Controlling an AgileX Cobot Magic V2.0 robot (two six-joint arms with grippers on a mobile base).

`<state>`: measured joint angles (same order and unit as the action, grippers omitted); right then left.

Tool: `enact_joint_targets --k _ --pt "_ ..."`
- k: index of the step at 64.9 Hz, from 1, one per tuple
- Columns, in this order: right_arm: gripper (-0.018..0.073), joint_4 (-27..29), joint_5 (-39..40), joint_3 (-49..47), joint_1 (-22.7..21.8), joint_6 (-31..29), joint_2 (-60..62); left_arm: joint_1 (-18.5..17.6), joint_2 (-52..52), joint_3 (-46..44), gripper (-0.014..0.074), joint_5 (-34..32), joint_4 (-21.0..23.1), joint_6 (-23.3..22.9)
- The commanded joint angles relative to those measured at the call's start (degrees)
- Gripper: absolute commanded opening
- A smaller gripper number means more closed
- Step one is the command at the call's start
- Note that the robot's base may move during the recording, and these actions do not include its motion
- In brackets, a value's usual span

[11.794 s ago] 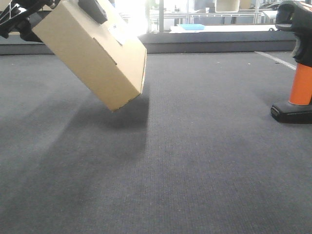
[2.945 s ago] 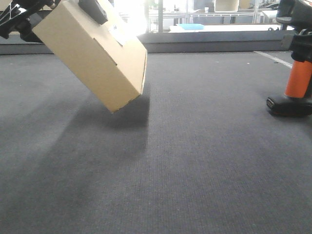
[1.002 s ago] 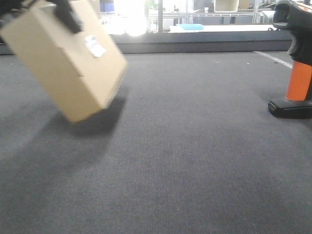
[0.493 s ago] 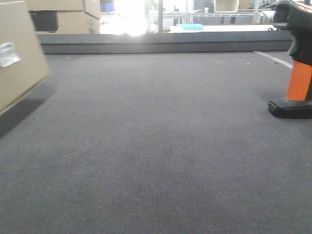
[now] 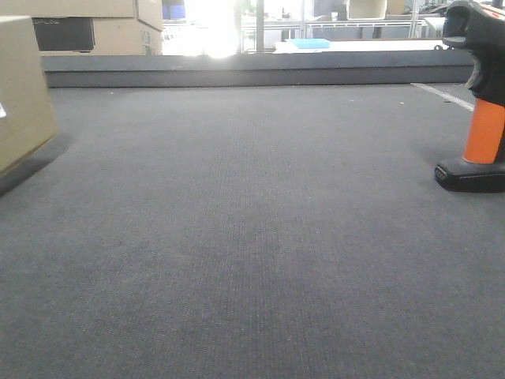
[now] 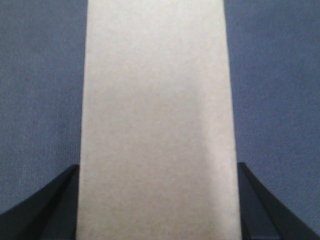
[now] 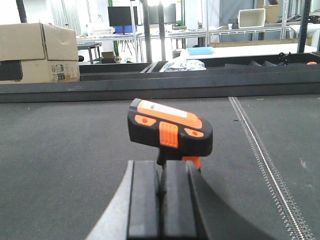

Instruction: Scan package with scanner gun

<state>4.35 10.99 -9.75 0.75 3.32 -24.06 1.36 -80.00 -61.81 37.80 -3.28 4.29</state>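
The package is a tan cardboard box (image 5: 20, 95) at the far left edge of the front view, low on the grey carpet; I cannot tell if it touches. In the left wrist view the box (image 6: 155, 100) fills the middle, and my left gripper (image 6: 157, 167) is shut on it, one black finger (image 6: 60, 200) on each side. The scanner gun (image 5: 483, 130), with a black head and base and an orange handle, stands on the carpet at the far right. In the right wrist view my right gripper (image 7: 161, 165) is shut just under the head of the scanner (image 7: 170, 131).
A dark raised ledge (image 5: 252, 75) runs along the back of the carpet. Cardboard boxes (image 5: 95, 31) are stacked behind it at the left. A blue tray (image 5: 312, 43) lies on a white table behind. A white seam (image 7: 260, 160) runs along the carpet at the right.
The package has moved left and down, from tilted in the air at mid-left to the left edge. The scanner, tipped 2.9 s ago, stands upright and has not moved in the last second.
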Motion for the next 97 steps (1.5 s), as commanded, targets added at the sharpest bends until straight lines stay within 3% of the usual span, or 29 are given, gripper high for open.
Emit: enact_joint_targets --k 1,20,26,43,51,70,80,88,97 --pt "-0.0157 -0.3 0.5 -1.0 -0.1 -0.4 0.3 0.2 0.7 1.0 0.0003 -3.3 0.0 0.0" --pt "-0.0157 -0.3 0.4 -1.0 -0.1 -0.4 0.3 0.2 -0.5 1.8 0.0011 -3.8 2.1 0.0" --pt "-0.0157 -0.3 0.5 -1.0 -0.1 -0.4 0.3 0.2 -1.4 1.8 0.0083 -2.7 3.3 0.0" --pt "-0.0157 -0.3 0.5 -1.0 -0.1 -0.4 0.3 0.2 -1.7 1.8 0.0419 -2.6 3.3 0.0" --pt "-0.0157 -0.3 0.5 -1.0 -0.1 -0.4 0.3 0.2 -1.7 1.5 0.0528 -2.5 3.3 0.0" --pt "-0.0157 -0.3 1.0 -1.0 -0.1 -0.4 0.3 0.2 0.2 -3.5 0.0558 1.8 3.3 0.0" --pt "-0.0157 -0.3 1.0 -1.0 -0.1 -0.4 0.3 0.2 4.0 -6.6 0.0497 4.9 3.3 0.0" --pt "-0.0157 0.1 0.8 -1.0 -0.1 -0.4 0.3 0.2 9.0 -7.7 0.0269 8.1 3.3 0.0" --pt "-0.0157 0.9 -4.2 -3.2 -0.1 -0.4 0.3 0.2 14.2 -7.6 -0.006 13.9 3.3 0.0"
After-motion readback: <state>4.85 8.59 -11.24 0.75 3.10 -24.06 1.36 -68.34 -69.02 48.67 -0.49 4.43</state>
